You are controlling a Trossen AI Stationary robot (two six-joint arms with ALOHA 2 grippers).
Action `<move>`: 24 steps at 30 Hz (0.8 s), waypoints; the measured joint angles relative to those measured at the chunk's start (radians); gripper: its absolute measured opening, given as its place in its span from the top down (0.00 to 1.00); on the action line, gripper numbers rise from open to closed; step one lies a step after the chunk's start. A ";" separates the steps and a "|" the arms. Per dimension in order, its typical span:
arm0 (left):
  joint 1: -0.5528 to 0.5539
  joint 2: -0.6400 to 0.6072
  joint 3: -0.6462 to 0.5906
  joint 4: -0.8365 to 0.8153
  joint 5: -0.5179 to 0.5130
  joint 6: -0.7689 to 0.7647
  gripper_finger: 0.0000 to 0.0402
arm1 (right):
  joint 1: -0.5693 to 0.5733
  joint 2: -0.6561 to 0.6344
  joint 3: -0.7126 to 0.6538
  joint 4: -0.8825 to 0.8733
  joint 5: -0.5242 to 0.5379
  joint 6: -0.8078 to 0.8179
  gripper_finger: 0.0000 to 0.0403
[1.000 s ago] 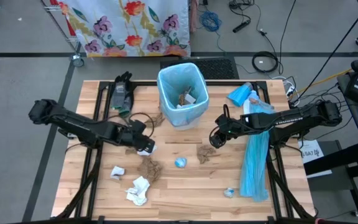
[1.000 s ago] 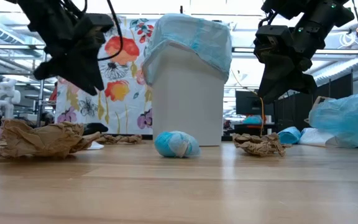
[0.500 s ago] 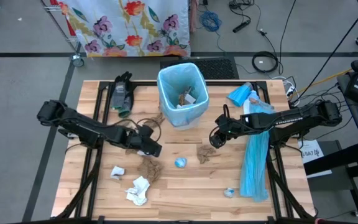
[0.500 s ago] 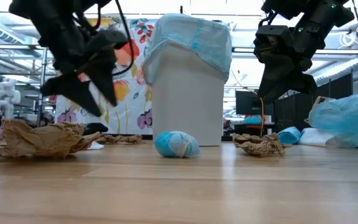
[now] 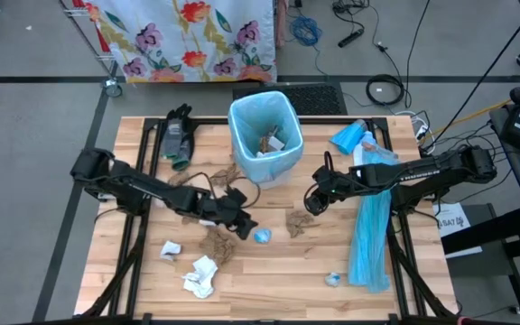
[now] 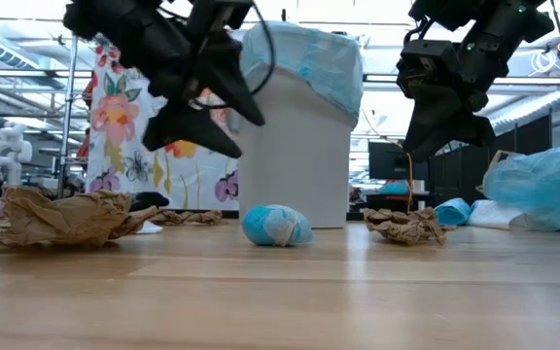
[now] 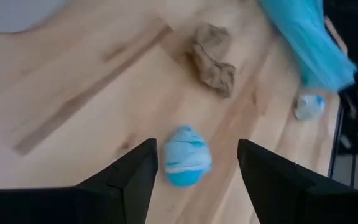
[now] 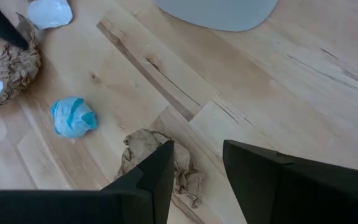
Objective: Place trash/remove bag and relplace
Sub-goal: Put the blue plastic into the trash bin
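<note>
The white bin (image 5: 242, 113), lined with a pale-blue bag, stands at the table's far middle with trash (image 5: 269, 143) inside. A blue-and-white wad (image 5: 262, 236) lies on the table in front of it. My left gripper (image 5: 242, 224) hangs open just left of and above this wad (image 7: 187, 157), touching nothing. My right gripper (image 5: 312, 200) hangs open above a brown paper wad (image 5: 296, 223), clear of it in the low view (image 6: 404, 226). More wads lie at the near left: brown (image 5: 216, 246) and white (image 5: 200, 275).
A long light-blue plastic strip (image 5: 368, 236) lies along the table's right side, with a folded blue piece (image 5: 348, 138) beyond it. Black gloves (image 5: 177, 135) lie at the far left. A small pale scrap (image 5: 333, 279) sits near the front right.
My left gripper has travelled toward the table's right edge, from beside the brown wad to just left of the blue-and-white wad. Its fingers have spread apart on the way. The right arm and the wads have kept still.
</note>
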 joint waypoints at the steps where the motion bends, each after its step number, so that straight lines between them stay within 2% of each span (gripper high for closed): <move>1: 0.000 0.022 0.020 -0.005 0.011 0.021 0.44 | 0.000 0.000 0.000 0.000 0.000 0.000 0.68; 12: 0.000 0.241 0.291 -0.248 0.091 0.232 0.57 | 0.000 0.000 0.000 0.000 -0.021 0.000 0.68; 16: 0.000 0.294 0.327 -0.310 0.093 0.228 0.58 | 0.000 0.000 0.000 -0.001 -0.031 0.000 0.68; 24: 0.005 0.399 0.352 -0.294 0.133 0.224 0.59 | 0.000 0.000 0.000 -0.001 -0.031 0.000 0.68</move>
